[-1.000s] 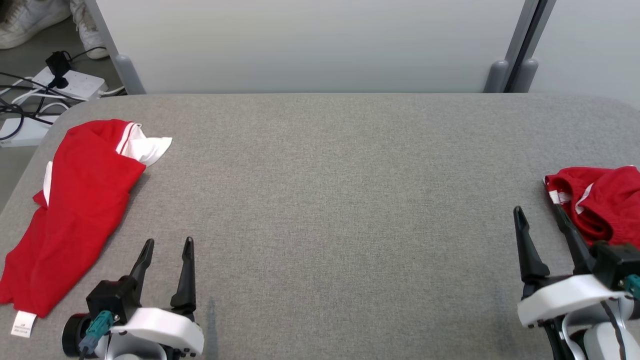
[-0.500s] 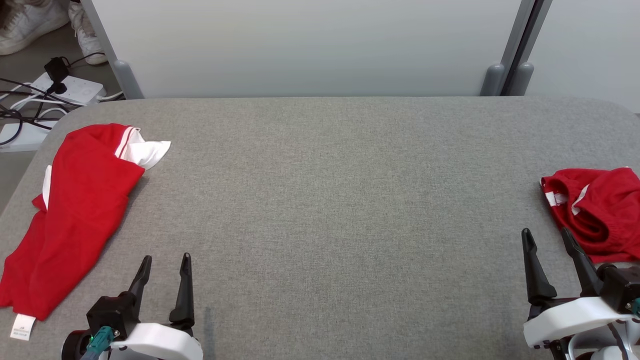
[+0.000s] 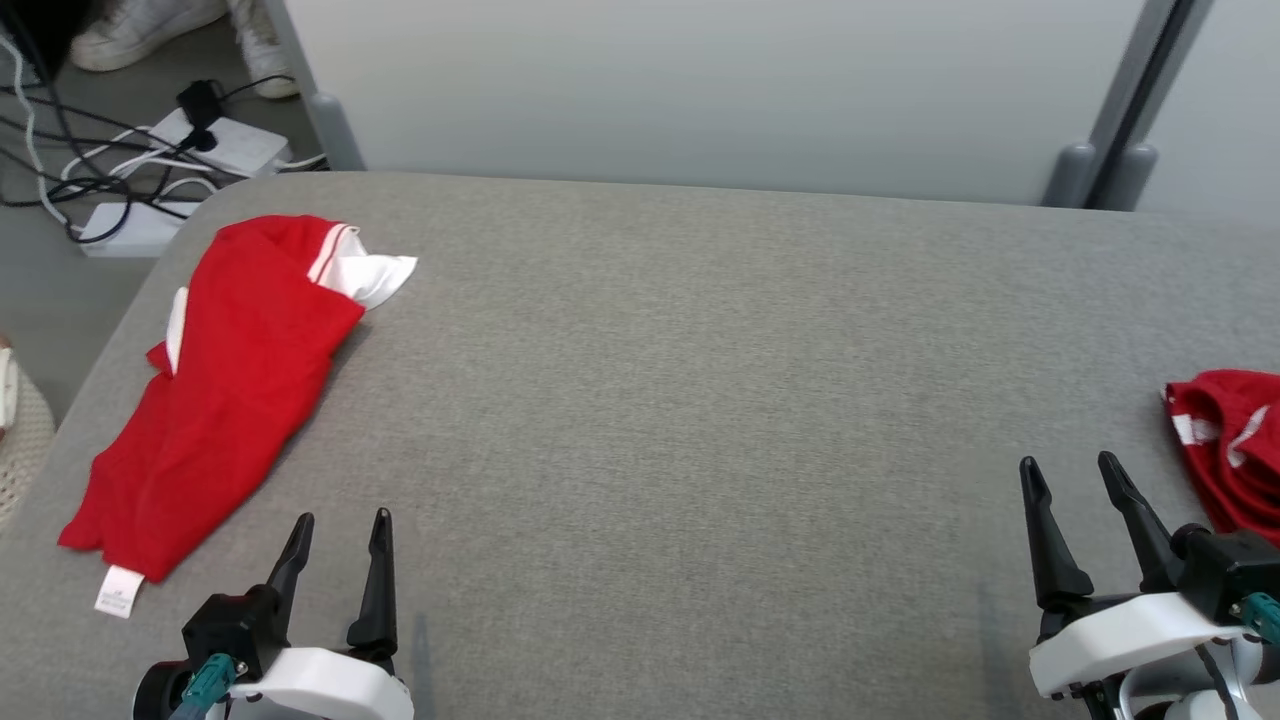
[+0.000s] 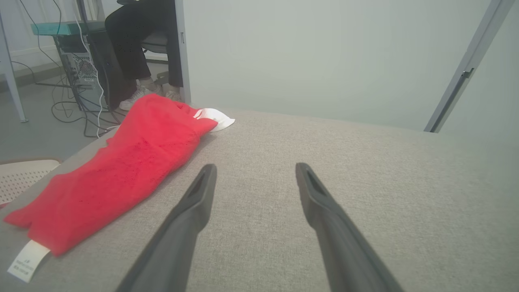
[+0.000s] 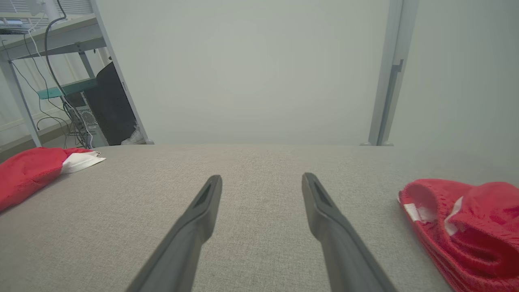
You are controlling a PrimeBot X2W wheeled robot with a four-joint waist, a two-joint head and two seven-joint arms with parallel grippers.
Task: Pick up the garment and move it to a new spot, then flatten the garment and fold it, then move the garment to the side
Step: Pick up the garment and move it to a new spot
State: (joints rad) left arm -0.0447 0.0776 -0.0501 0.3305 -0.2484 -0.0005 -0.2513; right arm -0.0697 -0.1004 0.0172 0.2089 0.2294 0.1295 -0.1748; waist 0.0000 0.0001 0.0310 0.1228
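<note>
A long red garment with a white collar end and a white tag lies loosely folded at the table's left side, also seen in the left wrist view. A second red garment, crumpled, with white stripes, lies at the right edge. My left gripper stands open near the front edge, right of the long garment, nothing between its fingers. My right gripper is open too, just left of the crumpled garment and apart from it.
The grey fabric table stretches bare between the two garments. A pale partition stands behind it. Power strips and cables lie on the floor at the far left, by a person's shoes and legs.
The head camera has turned left, so the whole picture shifted right and the crumpled garment is now cut by the edge. Both grippers stay open and have drawn back a little.
</note>
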